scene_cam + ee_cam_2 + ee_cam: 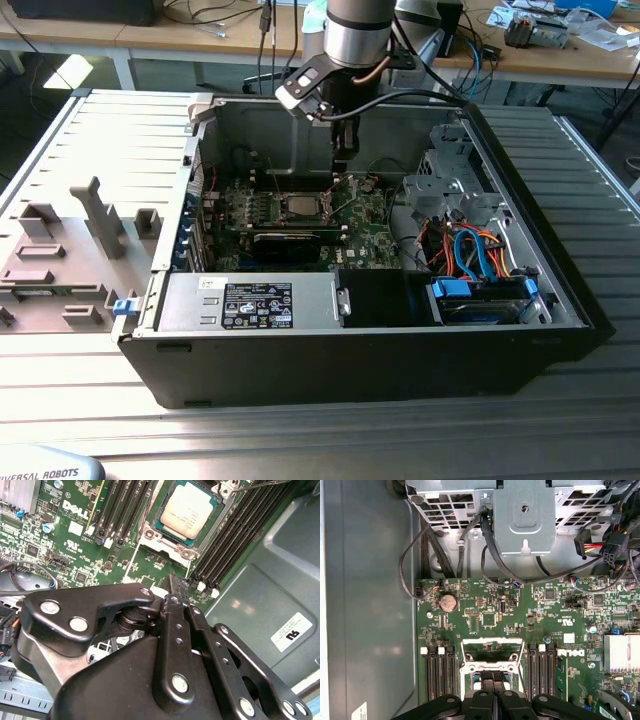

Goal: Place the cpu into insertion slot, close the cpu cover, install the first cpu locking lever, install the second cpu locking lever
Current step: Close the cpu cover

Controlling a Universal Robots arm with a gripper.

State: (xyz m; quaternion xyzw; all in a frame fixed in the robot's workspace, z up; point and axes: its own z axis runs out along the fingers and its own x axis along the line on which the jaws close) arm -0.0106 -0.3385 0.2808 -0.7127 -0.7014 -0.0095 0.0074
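- The cpu (189,511): one flat square chip with a matt silvery-grey top and a green edge, lying seated in the insertion slot (219,502).
- The cpu cover (492,667): one thin silvery frame with a square window, lifted off the chip.
- The hand (494,679): black bolted metal links; its two slim fingers (487,680) are pressed together with nothing between them, just above the cover.
- One coin cell (447,601), round and shiny, sits on the green board.
- One black case (350,365) stands on the ribbed metal worktop (300,440).
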